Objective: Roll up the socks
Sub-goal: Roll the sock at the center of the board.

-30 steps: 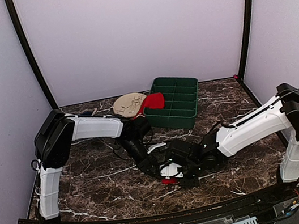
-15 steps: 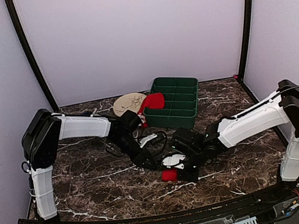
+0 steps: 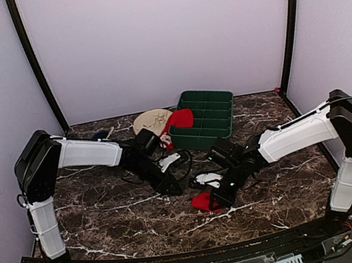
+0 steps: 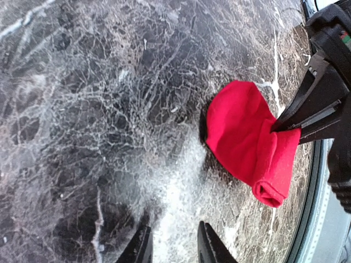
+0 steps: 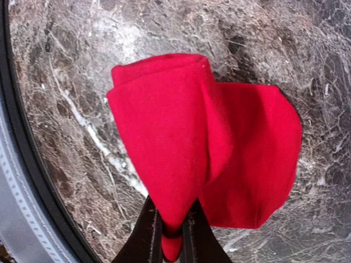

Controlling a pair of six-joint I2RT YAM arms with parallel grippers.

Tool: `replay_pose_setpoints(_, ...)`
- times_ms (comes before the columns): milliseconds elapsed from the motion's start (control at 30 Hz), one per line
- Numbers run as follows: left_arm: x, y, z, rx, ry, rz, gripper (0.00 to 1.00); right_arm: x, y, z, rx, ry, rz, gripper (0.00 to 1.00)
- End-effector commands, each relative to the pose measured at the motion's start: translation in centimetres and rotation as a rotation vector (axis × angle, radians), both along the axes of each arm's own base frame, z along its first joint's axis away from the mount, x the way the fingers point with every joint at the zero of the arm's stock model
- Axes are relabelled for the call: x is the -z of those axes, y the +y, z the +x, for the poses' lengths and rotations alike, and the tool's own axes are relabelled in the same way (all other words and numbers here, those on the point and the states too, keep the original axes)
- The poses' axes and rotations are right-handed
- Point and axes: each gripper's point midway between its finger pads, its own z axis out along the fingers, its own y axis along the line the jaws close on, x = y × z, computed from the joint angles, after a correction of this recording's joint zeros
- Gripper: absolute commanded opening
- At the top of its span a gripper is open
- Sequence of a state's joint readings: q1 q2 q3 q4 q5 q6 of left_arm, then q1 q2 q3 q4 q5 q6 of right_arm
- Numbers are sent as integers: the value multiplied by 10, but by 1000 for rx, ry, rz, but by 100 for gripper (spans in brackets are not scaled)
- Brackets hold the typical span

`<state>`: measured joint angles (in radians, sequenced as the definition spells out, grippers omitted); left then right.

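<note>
One red sock point(image 3: 203, 201) lies partly folded on the marble table near the front middle. My right gripper point(image 3: 218, 196) is shut on a fold of it; in the right wrist view the sock point(image 5: 203, 137) bunches up from the closed right gripper point(image 5: 173, 233). My left gripper point(image 3: 173, 188) hovers just left of the sock, open and empty. In the left wrist view the sock point(image 4: 244, 134) sits ahead and to the right of the left gripper point(image 4: 173, 246), not touching it. A second red sock point(image 3: 180, 118) rests at the green tray's left corner.
A green compartment tray point(image 3: 217, 116) stands at the back centre with a beige plate point(image 3: 149, 120) to its left. The table's dark front rim point(image 5: 33, 181) runs close to the held sock. Black frame posts stand at both back corners.
My left gripper has drawn back to the left, away from the sock. The right gripper has barely moved, still holding the sock, which now shows more.
</note>
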<state>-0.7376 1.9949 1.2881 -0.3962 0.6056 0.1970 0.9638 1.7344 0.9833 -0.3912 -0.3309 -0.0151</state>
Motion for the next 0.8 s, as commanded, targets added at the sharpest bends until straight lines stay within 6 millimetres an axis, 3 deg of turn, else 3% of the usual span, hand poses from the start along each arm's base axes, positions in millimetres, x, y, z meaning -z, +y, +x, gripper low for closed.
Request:
replay_pose_setpoints(0, -30, -2, 8, -33, -91, -81, 30, -10, 8, 0, 41, 99, 72, 0)
replay_pose_setpoints(167, -48, -7, 0, -11, -156, -164, 30, -7, 3, 4, 127, 218, 116, 0)
replay_pose_setpoints(267, -54, -14, -16, 43, -179, -195, 31, -1, 0, 3, 160, 299, 137, 1)
replay_pose_setpoints(500, -40, -30, -61, 194, -217, -156, 32, 4, -1, -2, 195, 411, 175, 0)
replay_pose_setpoints(767, -32, -38, -69, 268, -311, -112, 35, 3, -5, -5, 245, 521, 237, 0)
